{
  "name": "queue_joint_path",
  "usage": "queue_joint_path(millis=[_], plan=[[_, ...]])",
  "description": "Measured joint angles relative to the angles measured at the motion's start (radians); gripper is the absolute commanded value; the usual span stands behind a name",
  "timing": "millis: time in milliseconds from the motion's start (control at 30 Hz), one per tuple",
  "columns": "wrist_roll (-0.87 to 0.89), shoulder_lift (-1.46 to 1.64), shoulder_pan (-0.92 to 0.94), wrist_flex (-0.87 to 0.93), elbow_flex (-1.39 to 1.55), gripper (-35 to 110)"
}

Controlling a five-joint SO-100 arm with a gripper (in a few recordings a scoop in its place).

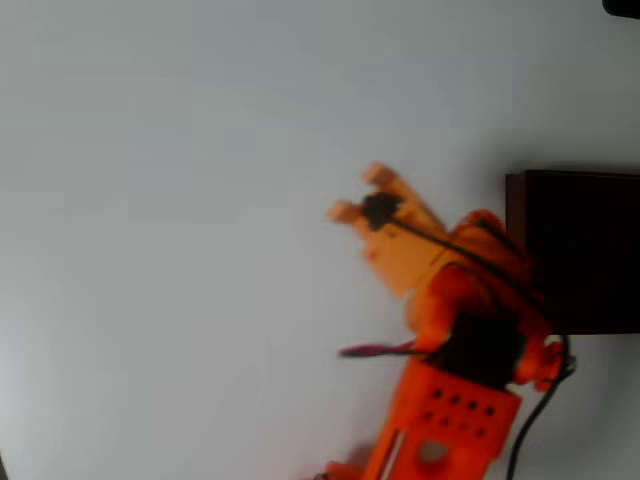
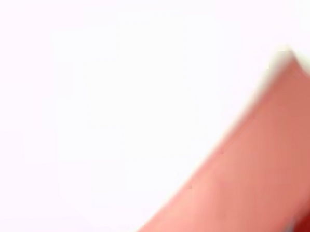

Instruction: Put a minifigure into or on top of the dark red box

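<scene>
1. In the overhead view the orange arm reached from the bottom right toward the centre, and its gripper (image 1: 358, 195) sat right of centre over bare table (image 1: 180, 200). The two pale orange prongs were the wrist camera's mount; the gripper, nearer the box, was only part open with nothing between the tips, though blur softened the outline.
2. The dark red box (image 1: 580, 250) lay at the right edge, just beside the arm's upper body. Its walls read maroon, its inside almost black, its edges straight.
3. In the wrist view, a washed-out reddish slab (image 2: 261, 167) filled the lower right, probably a wall of the box; too blurred to say for sure.
4. I could not make out the minifigure in either view.
5. Judged from this, the step in hand was drawing away from the box after releasing the figure in it, and the next move called for closing the empty gripper and going back.
6. The table looked smooth, matte and pale grey.
</scene>
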Motion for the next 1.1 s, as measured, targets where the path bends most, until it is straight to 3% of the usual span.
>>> queue_joint_path(millis=[233, 533, 733, 1000, 1100], plan=[[-0.006, 0.557, -0.367, -0.026, 0.388, 1], [0.002, 1.043, -0.75, -0.052, 0.75, 0], [-0.002, 1.355, -0.836, 0.032, 0.945, 0], [-0.132, 1.442, -0.927, 0.091, 1.008, 0], [-0.091, 1.451, -0.951, 0.08, 1.069, 0]])
